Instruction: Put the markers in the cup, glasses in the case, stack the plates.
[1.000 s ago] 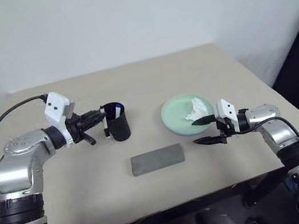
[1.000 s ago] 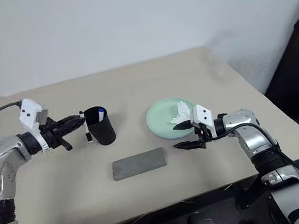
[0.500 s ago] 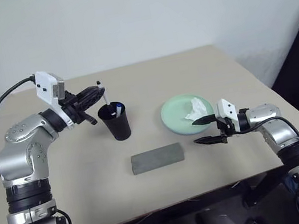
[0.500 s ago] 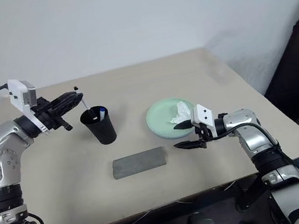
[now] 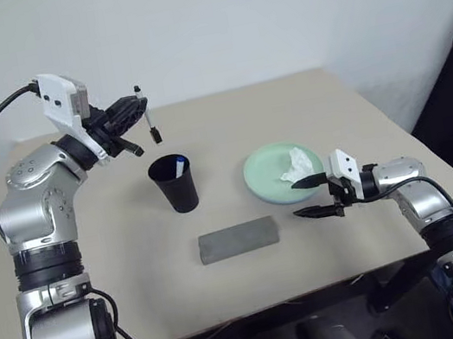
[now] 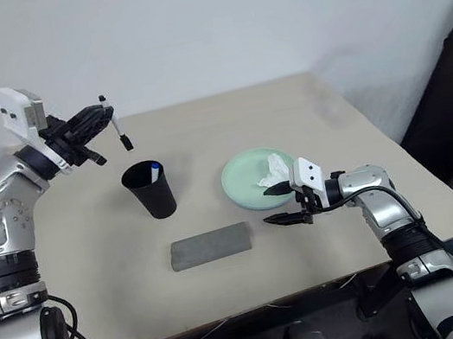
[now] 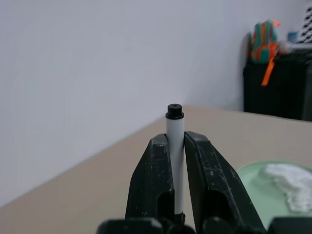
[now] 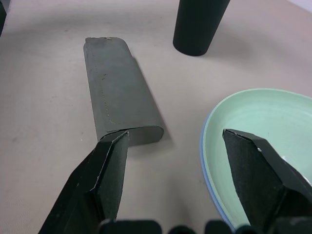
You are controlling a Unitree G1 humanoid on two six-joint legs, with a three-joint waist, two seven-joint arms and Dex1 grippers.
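Left claw (image 5: 136, 115) clenched on a marker (image 5: 147, 114) above the cup (image 5: 174, 183); right claw (image 5: 312, 196) spread

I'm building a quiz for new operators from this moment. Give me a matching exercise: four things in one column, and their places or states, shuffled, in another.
Things:
1. slim white marker with a black cap
2. black tapered plastic cup
3. grey elongated case
4. crumpled white tissue

Places or states:
A. lies shut on the table between the two arms
B. lies on the mint green plate
C. pinched in the left gripper, up above the table
D. stands upright, a blue-capped marker inside

Pairs: 1-C, 2-D, 3-A, 4-B
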